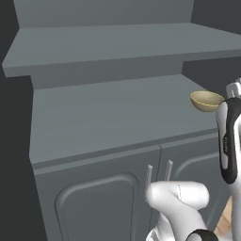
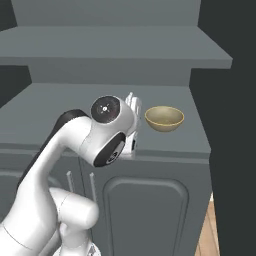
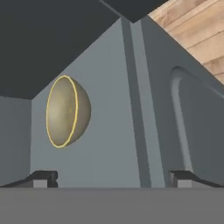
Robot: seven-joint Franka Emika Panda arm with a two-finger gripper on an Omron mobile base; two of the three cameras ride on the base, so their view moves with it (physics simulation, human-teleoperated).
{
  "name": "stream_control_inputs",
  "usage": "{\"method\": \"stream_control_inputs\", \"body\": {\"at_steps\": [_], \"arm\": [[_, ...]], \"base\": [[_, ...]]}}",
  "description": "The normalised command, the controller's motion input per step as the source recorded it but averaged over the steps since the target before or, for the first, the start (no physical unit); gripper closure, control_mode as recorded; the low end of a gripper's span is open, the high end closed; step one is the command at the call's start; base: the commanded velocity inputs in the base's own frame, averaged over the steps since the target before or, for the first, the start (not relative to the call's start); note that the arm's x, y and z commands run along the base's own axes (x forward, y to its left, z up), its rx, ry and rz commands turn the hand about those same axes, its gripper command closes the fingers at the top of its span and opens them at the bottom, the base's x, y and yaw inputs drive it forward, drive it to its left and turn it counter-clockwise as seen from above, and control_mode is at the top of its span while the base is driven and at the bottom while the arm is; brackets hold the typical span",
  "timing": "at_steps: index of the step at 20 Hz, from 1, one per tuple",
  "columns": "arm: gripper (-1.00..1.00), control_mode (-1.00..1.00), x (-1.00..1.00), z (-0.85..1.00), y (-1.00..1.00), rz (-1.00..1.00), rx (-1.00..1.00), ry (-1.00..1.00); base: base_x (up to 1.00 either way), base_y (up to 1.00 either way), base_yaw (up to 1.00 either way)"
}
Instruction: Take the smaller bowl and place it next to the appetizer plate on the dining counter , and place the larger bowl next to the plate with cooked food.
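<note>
1. Bowl (image 2: 164,119) sits upright on the grey counter (image 2: 60,115), near its right front edge.
2. Claw (image 3: 112,178) is spread open, empty.
3. Bowl lies ahead of the claw, well apart, off toward one finger (image 3: 43,178).

We see the white arm rise from the near side, bend at a bulky elbow and reach forward, its dark-jointed wrist turned over so the hand (image 3: 112,177) lies rolled on its side. The two dark fingertips (image 3: 43,178) stand well apart with nothing between them. In the right base view, the hand (image 2: 133,106) is mostly hidden behind the wrist.
</note>
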Motion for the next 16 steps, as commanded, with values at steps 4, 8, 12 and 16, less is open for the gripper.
{"method": "stream_control_inputs", "body": {"at_steps": [4, 8, 12, 16], "arm": [[-1.0, -1.0, 0.41, -0.07, -0.45, 0.0, 0.14, 0.02], [-1.0, -1.0, 0.44, -0.06, -0.23, 0.0, 0.03, 0.03], [-1.0, -1.0, 0.49, -0.09, -0.31, 0.02, 0.09, -0.01], [-1.0, -1.0, 0.59, -0.15, -0.17, 0.0, 0.11, -0.07]], "base": [[0.0, 0.0, 0.0], [0.0, 0.0, 0.0], [0.0, 0.0, 0.0], [0.0, 0.0, 0.0]]}}
